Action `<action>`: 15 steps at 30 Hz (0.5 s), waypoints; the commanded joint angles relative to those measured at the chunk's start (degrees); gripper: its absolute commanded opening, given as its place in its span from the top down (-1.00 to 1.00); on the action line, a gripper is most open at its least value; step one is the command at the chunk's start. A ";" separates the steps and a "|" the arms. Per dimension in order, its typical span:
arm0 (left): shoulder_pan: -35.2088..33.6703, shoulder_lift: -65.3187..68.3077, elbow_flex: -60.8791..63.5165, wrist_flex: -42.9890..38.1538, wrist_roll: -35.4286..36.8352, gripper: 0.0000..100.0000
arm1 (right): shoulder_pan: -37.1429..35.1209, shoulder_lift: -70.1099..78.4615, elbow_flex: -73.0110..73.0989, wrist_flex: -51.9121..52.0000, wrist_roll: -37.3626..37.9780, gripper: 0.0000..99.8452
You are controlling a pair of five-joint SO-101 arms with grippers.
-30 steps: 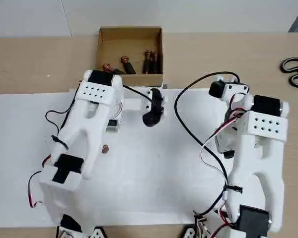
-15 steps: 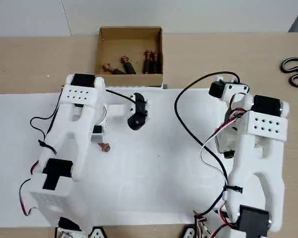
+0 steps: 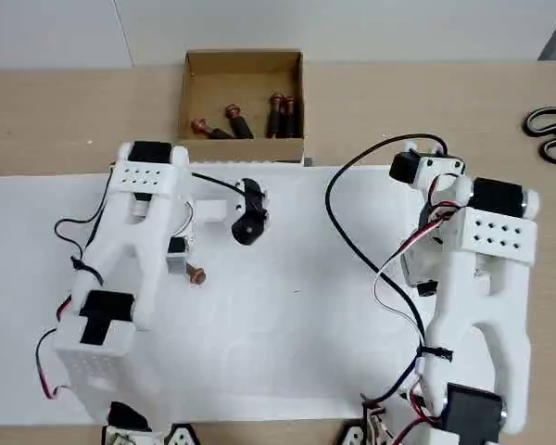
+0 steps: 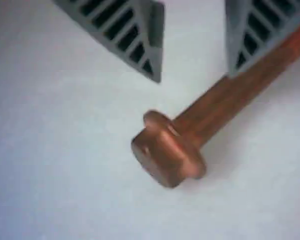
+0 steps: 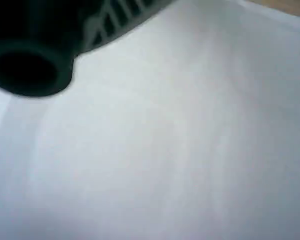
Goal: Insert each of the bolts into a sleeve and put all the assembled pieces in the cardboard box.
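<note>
copper bolt (image 3: 195, 275) lies flat at left, head pointing right; black sleeve (image 5: 30, 70) shows its open end; assembled pieces (image 3: 280, 113) sit in the far cardboard box (image 3: 243, 61).

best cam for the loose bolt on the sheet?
Left wrist view: the bolt lies close up on the white sheet, head and shank clear, at the open left gripper. In the high view the bolt is a small copper spot beside that arm. Right wrist view looks at a black sleeve.

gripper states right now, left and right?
left gripper: open, above the loose bolt.
right gripper: closed on a black sleeve.
</note>
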 commanded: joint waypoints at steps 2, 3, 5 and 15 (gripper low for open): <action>-0.09 1.14 -0.31 -1.05 -5.89 0.83 | 0.66 -2.51 -0.44 0.48 0.62 0.99; 0.00 1.67 -0.31 -1.05 -5.89 0.83 | 0.66 -2.51 -0.44 0.48 0.62 0.99; 0.00 2.81 -0.48 -1.23 -5.80 0.83 | 0.66 -2.51 -0.44 0.48 0.70 0.99; 0.09 7.21 -0.48 -5.54 -5.54 0.83 | 0.66 -2.51 -0.44 0.40 0.70 0.99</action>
